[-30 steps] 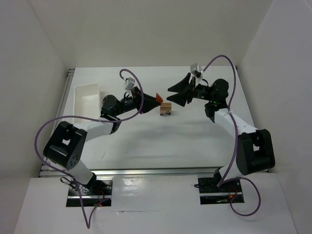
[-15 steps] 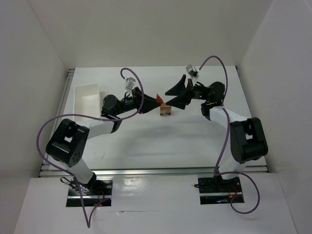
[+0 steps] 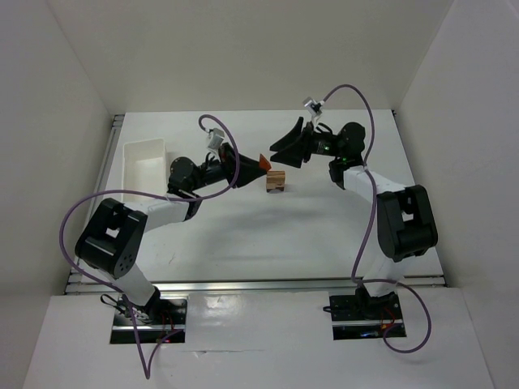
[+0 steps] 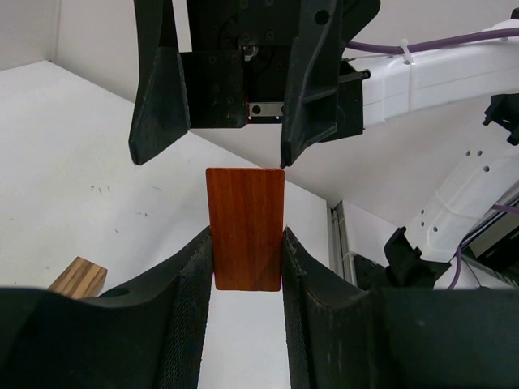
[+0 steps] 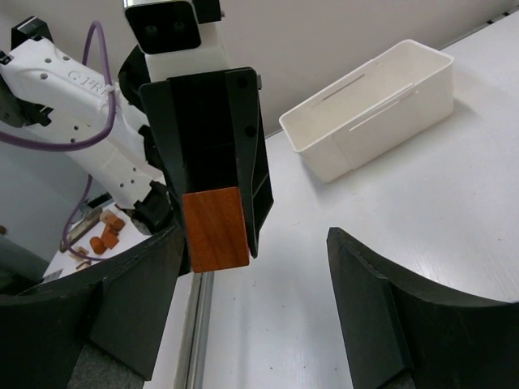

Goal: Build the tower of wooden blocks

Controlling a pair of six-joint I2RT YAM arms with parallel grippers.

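At the middle of the tabletop [image 3: 243,231] stands the stack [image 3: 276,181], light tan over dark brown as seen from above. At about 10 o'clock from it, just beside it, the left gripper [image 3: 258,164] holds the roof piece [image 3: 262,160]. The overhead view does not show whether the piece touches the stack.

In the left wrist view the jaws are clamped on the two flat sides of the orange-red piece. It stands upright between them, its upper half clear above their tips. A striped tan block [image 4: 77,278] shows at 8 o'clock from the piece, lower and apart from it.

The right gripper [image 3: 278,152] sits at about 12 o'clock from the stack, pointing toward 9 o'clock, its jaws spread wide and holding nothing. From the left wrist it faces head-on, with one jaw at 11 o'clock and the other at 1 o'clock of the roof piece, both apart from it. In the right wrist view the held piece lies between the spread right jaws, nearer the one at 9 o'clock.

The tray [image 3: 144,147] lies at the 9 o'clock edge of the tabletop, well apart from the stack.
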